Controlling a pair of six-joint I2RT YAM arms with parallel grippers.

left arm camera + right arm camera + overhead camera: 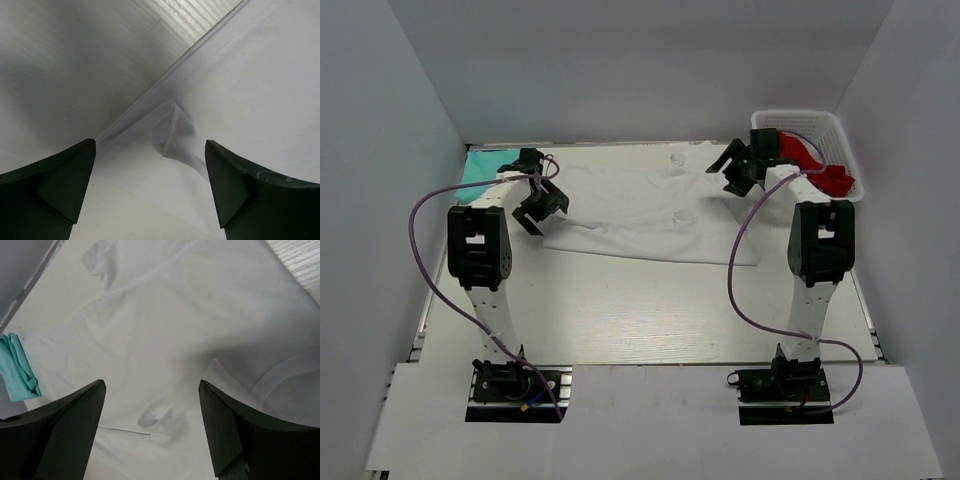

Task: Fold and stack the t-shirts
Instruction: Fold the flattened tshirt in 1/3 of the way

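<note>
The white t-shirt (650, 205) lies spread flat across the back middle of the table. The mint-teal t-shirt (485, 166) lies folded at the back left corner and also shows in the right wrist view (19, 371). My left gripper (542, 208) is open and empty over the white shirt's left front edge. In the left wrist view (150, 144) that hem shows a small raised wrinkle (172, 132). My right gripper (738, 170) is open and empty above the shirt's right back part. In the right wrist view (151, 382) the white cloth (160, 330) lies below it.
A white plastic basket (840, 130) stands at the back right with a red cloth (810, 158) in it. Grey walls close the back and both sides. Purple cables loop beside each arm.
</note>
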